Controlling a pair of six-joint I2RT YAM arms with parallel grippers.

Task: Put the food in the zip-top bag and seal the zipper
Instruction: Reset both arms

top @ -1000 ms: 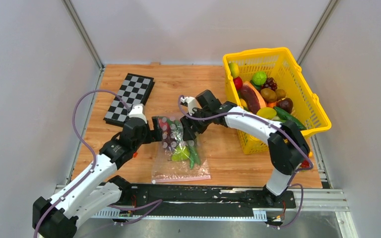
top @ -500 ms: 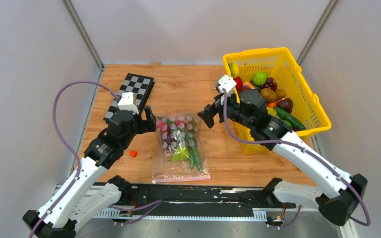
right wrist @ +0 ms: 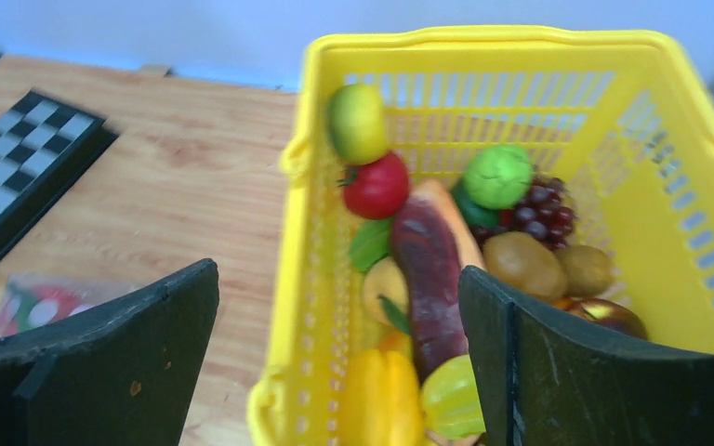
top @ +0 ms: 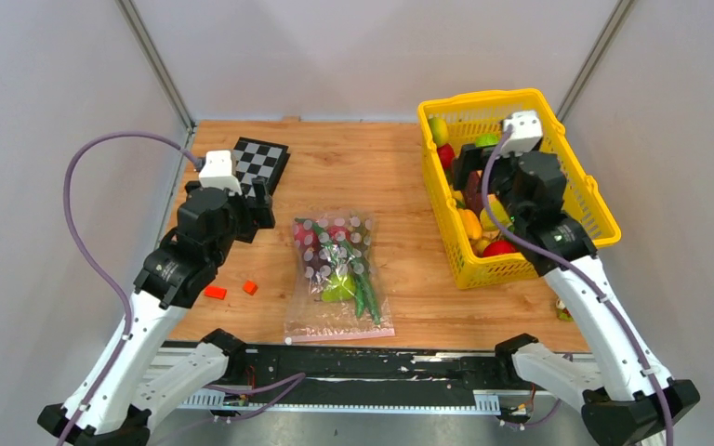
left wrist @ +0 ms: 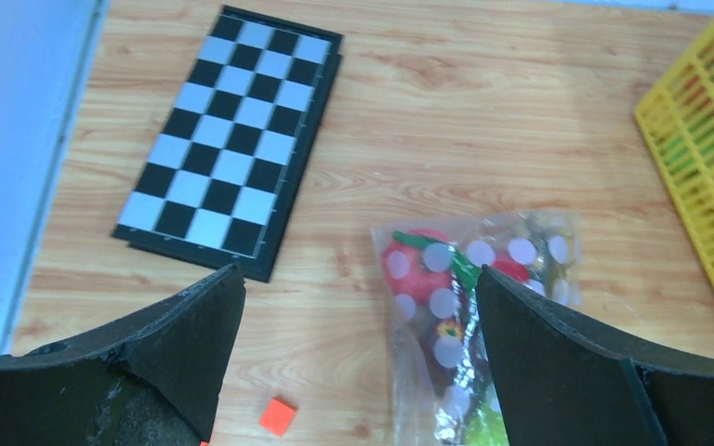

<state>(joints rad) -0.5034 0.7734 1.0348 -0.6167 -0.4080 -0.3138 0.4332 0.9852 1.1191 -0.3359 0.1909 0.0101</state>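
Observation:
The zip-top bag [top: 337, 279] lies flat on the wooden table with food inside: red apples [top: 337, 231], a green fruit [top: 338, 289] and long green pieces [top: 363, 295]. Its pinkish zipper [top: 339, 334] runs along the near edge; I cannot tell if it is sealed. My left gripper [top: 258, 203] is open and empty, raised left of the bag. In the left wrist view this gripper [left wrist: 361, 271] frames the bag [left wrist: 497, 269] and bare table. My right gripper [top: 465, 167] is open and empty above the yellow basket. In the right wrist view it [right wrist: 339, 269] hangs over the basket's left rim.
The yellow mesh basket [top: 576, 200] at the right holds several toy fruits and vegetables [right wrist: 432, 260]. A folded chessboard [top: 262, 160] lies at the back left. Two orange-red blocks [top: 215, 292] [top: 250, 288] lie left of the bag. A small item [top: 562, 308] lies by the right table edge.
Both grippers have drawn away from the bag's far end. The left arm rose back and to the left; the right arm swung right over the basket. The bag lies still.

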